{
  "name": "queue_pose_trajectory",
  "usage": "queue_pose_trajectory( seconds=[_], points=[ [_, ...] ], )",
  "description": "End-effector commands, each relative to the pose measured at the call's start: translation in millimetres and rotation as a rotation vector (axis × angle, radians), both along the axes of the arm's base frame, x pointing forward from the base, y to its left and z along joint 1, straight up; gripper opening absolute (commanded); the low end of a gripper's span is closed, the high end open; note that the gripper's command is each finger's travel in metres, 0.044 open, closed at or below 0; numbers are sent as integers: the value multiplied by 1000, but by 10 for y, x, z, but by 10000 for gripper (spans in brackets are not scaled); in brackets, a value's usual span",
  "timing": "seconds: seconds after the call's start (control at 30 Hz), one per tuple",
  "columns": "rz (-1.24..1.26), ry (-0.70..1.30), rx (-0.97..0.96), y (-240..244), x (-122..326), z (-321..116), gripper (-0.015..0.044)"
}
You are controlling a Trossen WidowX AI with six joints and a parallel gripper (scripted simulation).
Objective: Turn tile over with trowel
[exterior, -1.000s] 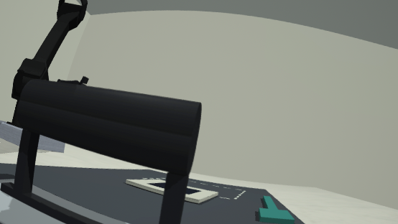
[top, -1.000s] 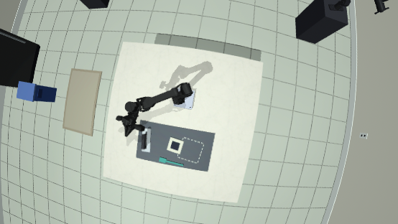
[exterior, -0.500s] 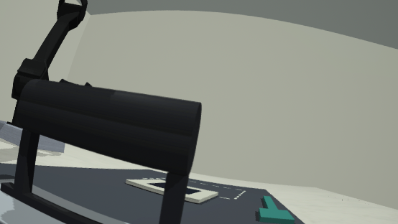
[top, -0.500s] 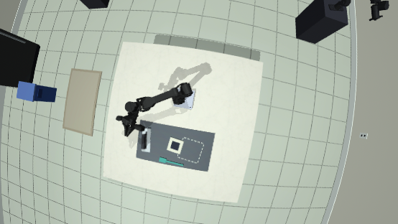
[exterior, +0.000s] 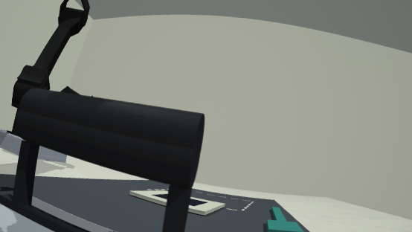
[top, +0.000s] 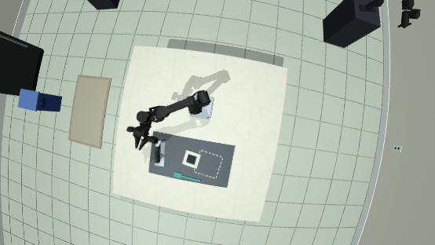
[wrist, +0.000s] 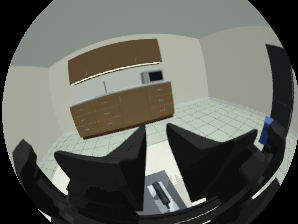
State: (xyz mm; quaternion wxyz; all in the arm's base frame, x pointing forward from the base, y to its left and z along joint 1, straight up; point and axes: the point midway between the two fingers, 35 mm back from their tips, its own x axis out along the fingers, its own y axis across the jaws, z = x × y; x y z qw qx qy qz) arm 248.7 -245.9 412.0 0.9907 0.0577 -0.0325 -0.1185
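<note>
Off the worktop's left edge lies a flat beige rectangular panel (top: 90, 111); farther left stands a blue box (top: 29, 100). Beyond the top-right corner is a black block (top: 349, 25).
</note>
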Motion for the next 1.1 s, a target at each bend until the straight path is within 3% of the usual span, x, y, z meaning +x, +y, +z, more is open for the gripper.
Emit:
queue_pose_trajectory(
  seconds=[0.0, 0.17, 0.3, 0.83, 1.07],
  points=[
    [0, 0, 0, 0, 0, 0, 100],
    [0, 0, 0, 0, 0, 0, 100],
    [0, 0, 0, 0, 0, 0, 0],
    [0, 0, 0, 0, 0, 0, 0],
    [-4, 9, 7, -28, 24, -13, 179]
  ],
)
